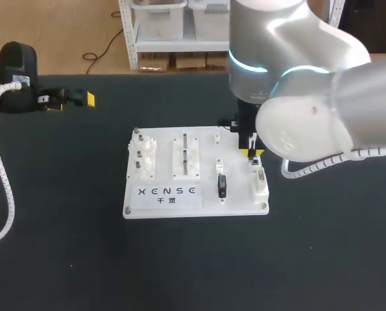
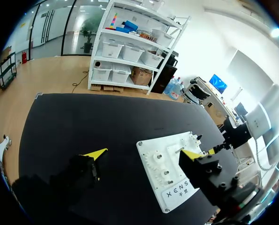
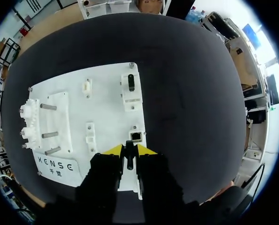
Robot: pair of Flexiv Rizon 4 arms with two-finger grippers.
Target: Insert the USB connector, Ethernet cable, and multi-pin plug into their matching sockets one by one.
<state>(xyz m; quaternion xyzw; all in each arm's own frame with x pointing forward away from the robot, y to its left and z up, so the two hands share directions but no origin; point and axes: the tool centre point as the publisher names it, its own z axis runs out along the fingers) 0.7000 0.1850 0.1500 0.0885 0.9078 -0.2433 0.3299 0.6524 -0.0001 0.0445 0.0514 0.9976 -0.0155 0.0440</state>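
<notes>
Right arm comes in from the right, over the board's (image 1: 209, 149) right half. Right gripper (image 1: 251, 153) points down at the board, near its back right part. In the right wrist view the right gripper (image 3: 130, 150) is clenched on a thin black Ethernet plug (image 3: 129, 157), both fingers pressing it from two sides. The plug sits just short of the Ethernet socket (image 3: 136, 136), lined up with it and not seated. From the head camera the plug shows between the fingers.

Multi-pin plug (image 1: 222, 186), black with a blue bit, lies in a white holder on the board, just left of the gripper and apart from it. From the wrist the USB connector is ahead of the gripper, past the socket. Can't tell if it is fully in.

Multi-pin part (image 1: 261, 178) sits on a white block at the board's right edge, just in front of the right gripper. Can't tell plug from socket there.

Left arm is at the far left of the table (image 1: 63, 227). Left gripper (image 1: 76, 98) is well apart from the board, near the table's back left edge, pointing toward the middle. In the left wrist view the left gripper (image 2: 143, 153) is released, fingers wide, nothing between them. The board (image 2: 153, 150) lies ahead of it.

Rest of the board (image 3: 106, 108): gear block (image 1: 144, 155) on its left part, peg block (image 1: 186, 155) in the middle, printed label along the front edge.
</notes>
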